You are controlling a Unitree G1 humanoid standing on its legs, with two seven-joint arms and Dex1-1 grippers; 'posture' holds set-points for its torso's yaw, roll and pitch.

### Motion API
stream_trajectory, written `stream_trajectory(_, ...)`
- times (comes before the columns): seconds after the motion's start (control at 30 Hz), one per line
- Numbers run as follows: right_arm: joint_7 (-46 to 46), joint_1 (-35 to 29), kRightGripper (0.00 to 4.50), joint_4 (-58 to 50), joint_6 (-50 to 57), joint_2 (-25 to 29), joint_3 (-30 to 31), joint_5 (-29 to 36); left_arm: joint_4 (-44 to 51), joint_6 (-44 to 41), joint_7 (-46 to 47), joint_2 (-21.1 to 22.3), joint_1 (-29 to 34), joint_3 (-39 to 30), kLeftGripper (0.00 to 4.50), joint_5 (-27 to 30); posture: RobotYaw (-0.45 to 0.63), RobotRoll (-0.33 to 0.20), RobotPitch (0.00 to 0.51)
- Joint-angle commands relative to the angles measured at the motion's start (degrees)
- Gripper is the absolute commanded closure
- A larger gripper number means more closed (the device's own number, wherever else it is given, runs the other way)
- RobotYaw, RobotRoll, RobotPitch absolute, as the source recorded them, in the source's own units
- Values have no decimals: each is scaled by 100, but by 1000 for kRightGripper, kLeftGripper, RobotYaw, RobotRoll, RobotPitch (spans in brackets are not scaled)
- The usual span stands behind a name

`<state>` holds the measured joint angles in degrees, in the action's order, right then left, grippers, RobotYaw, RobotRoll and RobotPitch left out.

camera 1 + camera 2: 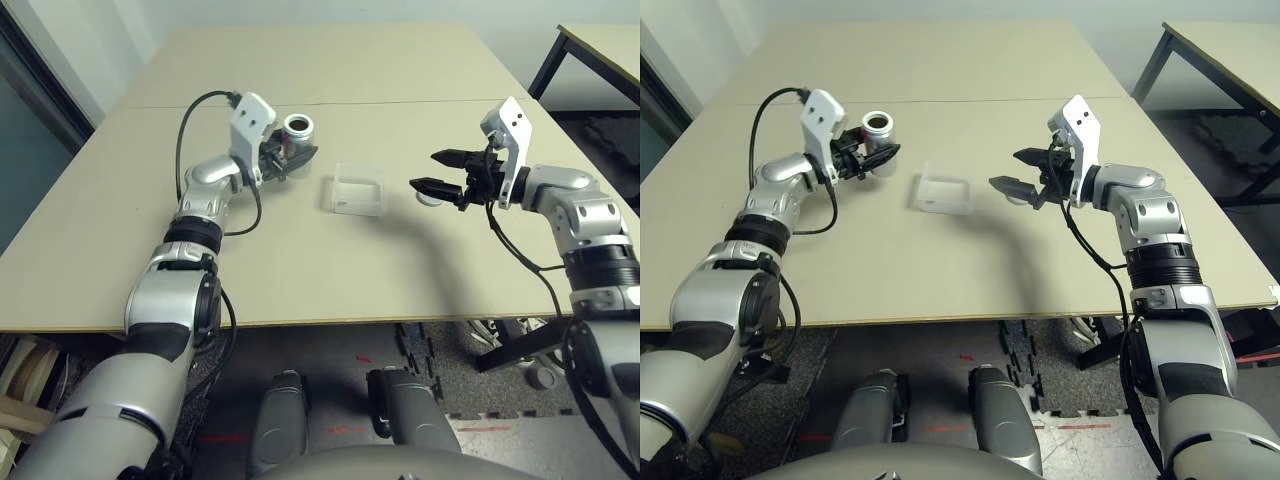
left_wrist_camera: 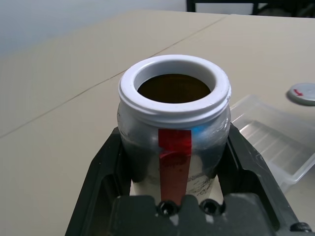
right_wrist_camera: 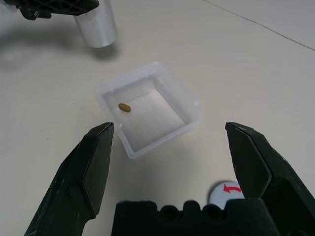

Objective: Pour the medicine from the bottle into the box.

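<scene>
The bottle (image 1: 298,131) stands upright and uncapped, its white mouth rim (image 2: 174,86) open to the top. My left gripper (image 1: 283,155) is shut on its silvery body, one black finger (image 2: 106,162) on each side. To its right the clear box (image 1: 358,192) rests on the table, with one small brown pill (image 3: 124,107) inside. My right gripper (image 1: 438,172) hovers open just right of the box, above the table. The round grey cap (image 3: 227,191) with red print lies on the table under it.
The beige table (image 1: 330,270) has a seam running across behind the bottle and a front edge near my body. A second table (image 1: 600,45) with black legs stands at the back right. A black cable loops from my left wrist.
</scene>
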<state>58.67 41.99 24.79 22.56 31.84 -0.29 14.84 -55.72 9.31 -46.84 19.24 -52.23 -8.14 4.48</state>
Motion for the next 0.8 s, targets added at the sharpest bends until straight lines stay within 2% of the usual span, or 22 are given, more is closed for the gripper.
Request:
stream_trajectory(0.03, 0, -39, 0, -15, 0, 23, 10, -9, 348, 176, 205, -58, 388, -92, 1949, 192, -21, 0, 112)
stream_trajectory(0.3, -39, -133, 0, -91, 21, 72, -42, 9, 448, 527, 390, -231, 967, -170, 1949, 405, -35, 0, 117)
stream_trajectory(0.8, -90, -171, 0, -207, 95, 102, -73, 34, -334, 824, 445, -117, 868, -195, 1949, 369, -48, 0, 121)
